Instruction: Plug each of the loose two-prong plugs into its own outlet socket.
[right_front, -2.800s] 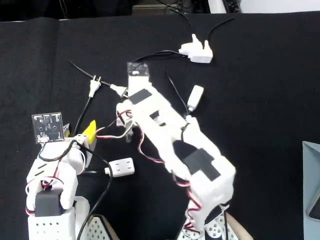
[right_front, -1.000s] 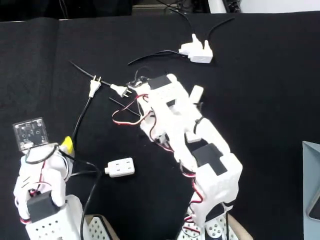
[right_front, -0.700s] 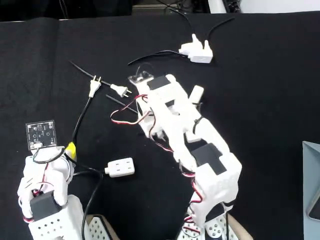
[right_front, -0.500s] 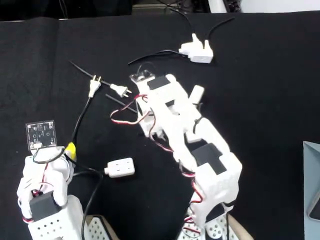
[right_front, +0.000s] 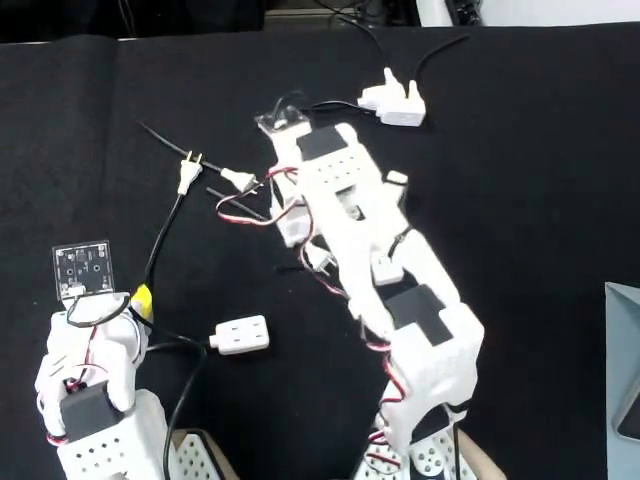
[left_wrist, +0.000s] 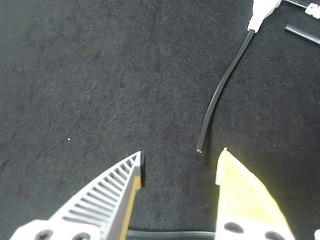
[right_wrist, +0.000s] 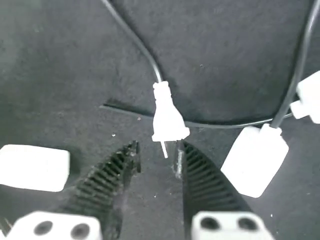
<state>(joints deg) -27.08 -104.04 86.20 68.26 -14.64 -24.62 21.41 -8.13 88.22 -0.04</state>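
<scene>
Right arm (right_front: 345, 190) reached farther; open fingers (right_wrist: 205, 180) flank plug (right_wrist: 167, 120) prongs.

The right arm (right_front: 360, 230) hides most of one outlet socket (right_front: 396, 179).

Black table (right_front: 530, 250) (cloth-covered) bears loose plugs (right_front: 237, 179), white sockets (right_front: 241, 335), cords (right_front: 164, 235).

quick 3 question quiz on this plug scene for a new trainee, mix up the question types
1. True or false: the right claw is shut on the white plug.
2. In the right wrist view, the plug's prongs point: A) toward the claw B) away from the claw C) sideways
3. Fill in: the left claw is ____ above the black cloth.
Key: 1 false; 2 A; 3 open
</scene>
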